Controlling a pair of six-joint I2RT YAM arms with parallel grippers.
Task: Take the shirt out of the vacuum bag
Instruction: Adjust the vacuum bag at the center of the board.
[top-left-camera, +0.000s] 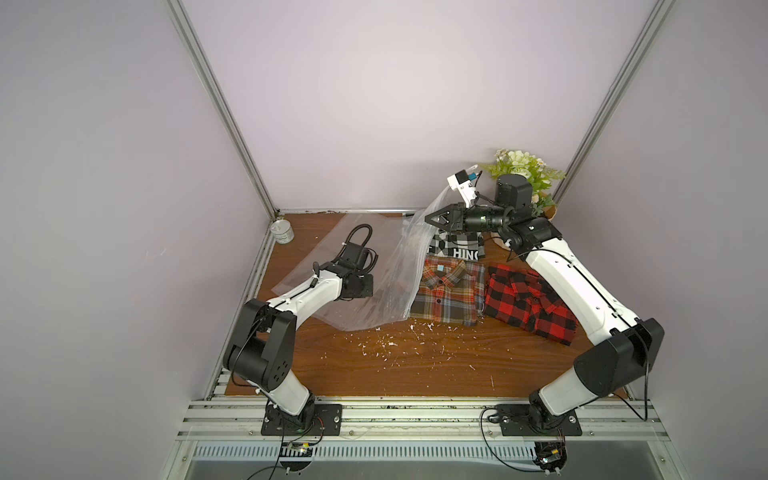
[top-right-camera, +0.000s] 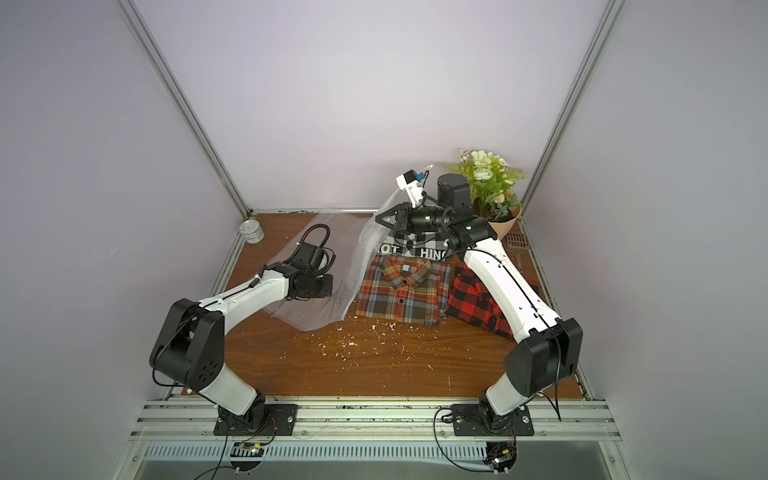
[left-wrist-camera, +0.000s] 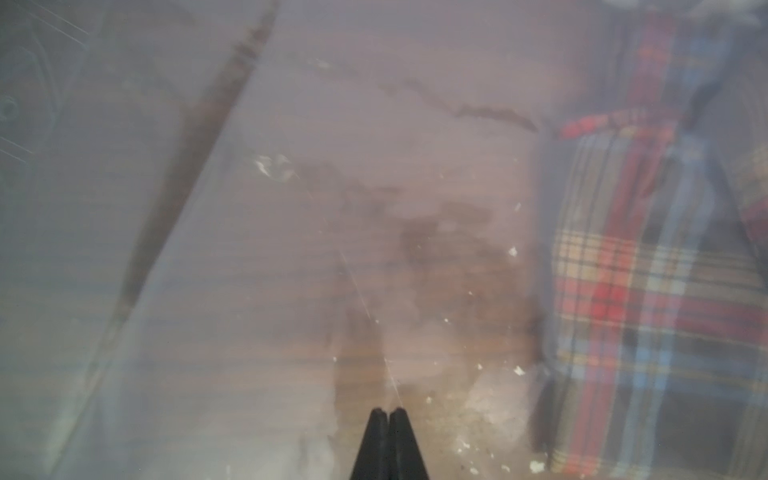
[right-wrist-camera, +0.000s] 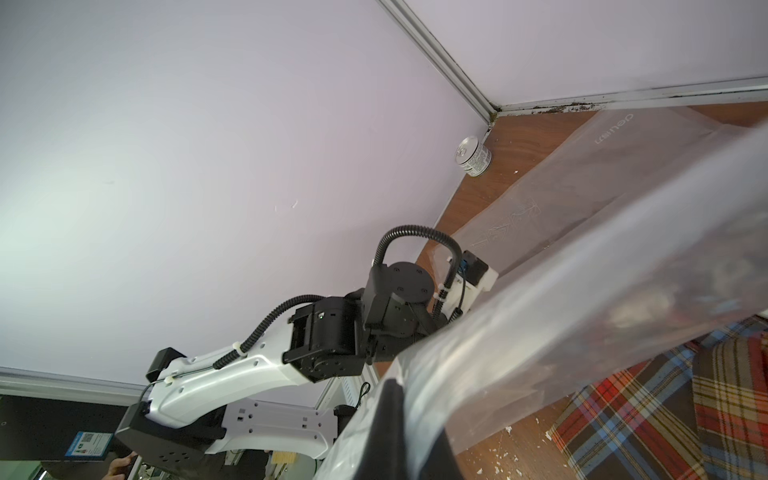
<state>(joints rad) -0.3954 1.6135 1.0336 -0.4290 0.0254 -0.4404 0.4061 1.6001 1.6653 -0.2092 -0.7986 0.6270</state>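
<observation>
Because the vacuum bag (top-left-camera: 374, 291) is light, limp, slippery film, its rim is the sensible hold — it sprawls across the table's (top-left-camera: 415, 374) left side, one edge pinched high by the right gripper (top-left-camera: 430, 219) — while the left gripper (left-wrist-camera: 388, 413), fingers pressed together on nothing discernible, sits amid film beside the plaid shirt (top-left-camera: 451, 293), with a red shirt (top-left-camera: 528, 303) and plant (top-left-camera: 523, 170) crowding nearby.

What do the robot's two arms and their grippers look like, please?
Both the left arm and right arm have white shells with black joints. The left gripper and right gripper have tapered black fingers. A ribbed black cable loops at the left wrist.
</observation>
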